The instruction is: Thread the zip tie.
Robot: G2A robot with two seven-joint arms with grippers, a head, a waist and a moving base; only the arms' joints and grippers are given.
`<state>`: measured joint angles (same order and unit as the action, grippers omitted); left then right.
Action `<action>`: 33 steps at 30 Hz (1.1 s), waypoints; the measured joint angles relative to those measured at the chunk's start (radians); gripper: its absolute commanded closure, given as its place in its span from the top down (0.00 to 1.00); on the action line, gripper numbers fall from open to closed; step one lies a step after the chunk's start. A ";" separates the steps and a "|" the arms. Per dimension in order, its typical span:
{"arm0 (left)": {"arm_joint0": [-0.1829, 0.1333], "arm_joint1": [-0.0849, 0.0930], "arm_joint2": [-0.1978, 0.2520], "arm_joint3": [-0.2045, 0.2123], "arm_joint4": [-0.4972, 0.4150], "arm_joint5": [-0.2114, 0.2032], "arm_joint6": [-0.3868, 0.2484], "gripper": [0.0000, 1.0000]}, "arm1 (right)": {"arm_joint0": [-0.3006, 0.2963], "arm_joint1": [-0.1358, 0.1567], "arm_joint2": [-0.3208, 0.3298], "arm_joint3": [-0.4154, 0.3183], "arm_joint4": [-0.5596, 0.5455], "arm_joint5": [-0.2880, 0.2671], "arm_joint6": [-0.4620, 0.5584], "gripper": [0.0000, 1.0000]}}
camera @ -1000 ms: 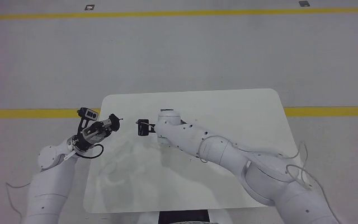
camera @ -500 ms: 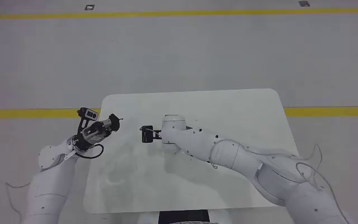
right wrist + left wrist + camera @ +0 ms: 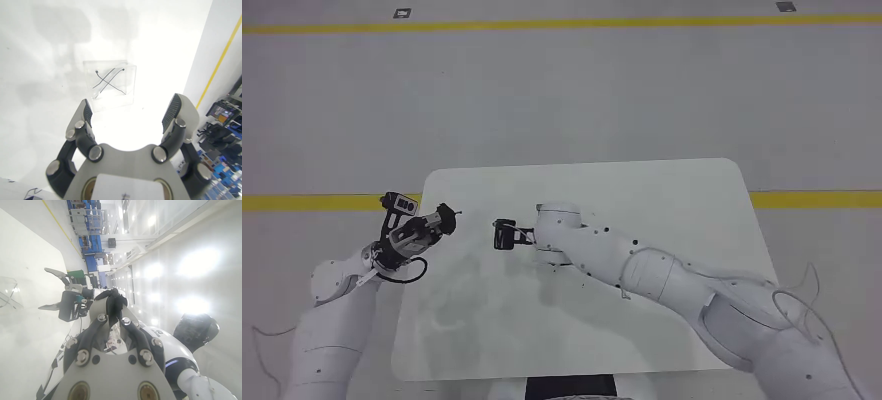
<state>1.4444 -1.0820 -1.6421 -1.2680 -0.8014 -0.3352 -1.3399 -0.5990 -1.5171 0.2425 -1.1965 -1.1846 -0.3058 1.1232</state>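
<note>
Black zip ties (image 3: 108, 82) lie crossed inside a small clear box (image 3: 113, 102) on the white table (image 3: 662, 200). My right gripper (image 3: 130, 104) hovers open above the table, a short way from the box, with nothing between its ribbed pads (image 3: 171, 109). From above, the right gripper (image 3: 504, 236) sits left of the table's middle. My left gripper (image 3: 113, 293) is raised by the table's left edge with its dark fingertips pressed together; I cannot make out anything pinched between them. The top view puts the left gripper (image 3: 445, 216) just left of the right one.
A corner of the clear box (image 3: 9, 292) shows in the left wrist view, with the open right gripper (image 3: 50, 289) beyond it. A yellow floor line (image 3: 812, 199) runs behind the table. Bare tabletop lies to the right and near side.
The right arm has shifted a little to the right and nearer, carrying its open gripper with it. The left arm has stayed put.
</note>
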 measured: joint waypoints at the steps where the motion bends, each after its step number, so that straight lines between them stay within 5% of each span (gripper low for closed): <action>1: 0.000 0.000 0.000 0.000 0.000 0.000 0.000 0.00 | -0.004 0.000 0.010 0.002 0.007 0.004 -0.004 0.44; 7: 0.000 0.000 0.000 0.000 0.000 0.000 0.000 0.00 | -0.021 -0.001 0.055 0.017 0.037 -0.003 0.004 0.33; 12: 0.000 0.000 0.000 0.000 0.000 0.000 0.000 0.00 | -0.043 0.003 0.104 0.034 0.079 0.010 0.000 0.34; 13: 0.000 0.000 0.000 0.000 0.000 0.000 0.000 0.00 | -0.048 0.004 0.114 0.037 0.089 0.017 0.000 0.49; 14: 0.000 0.000 0.000 0.000 0.000 0.000 0.000 0.00 | -0.054 0.005 0.126 0.039 0.102 0.024 -0.001 1.00; 24: 0.000 0.000 0.000 0.000 0.000 0.000 0.000 0.00 | -0.064 0.006 0.142 0.043 0.114 0.033 -0.011 1.00; 33: 0.000 0.000 0.000 0.000 0.000 0.000 0.000 0.00 | -0.084 -0.004 0.226 0.076 0.234 0.123 -0.002 1.00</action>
<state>1.4444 -1.0820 -1.6421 -1.2680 -0.8014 -0.3352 -1.3399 -0.6827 -1.5210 0.4687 -1.1205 -0.9502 -0.1823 1.1211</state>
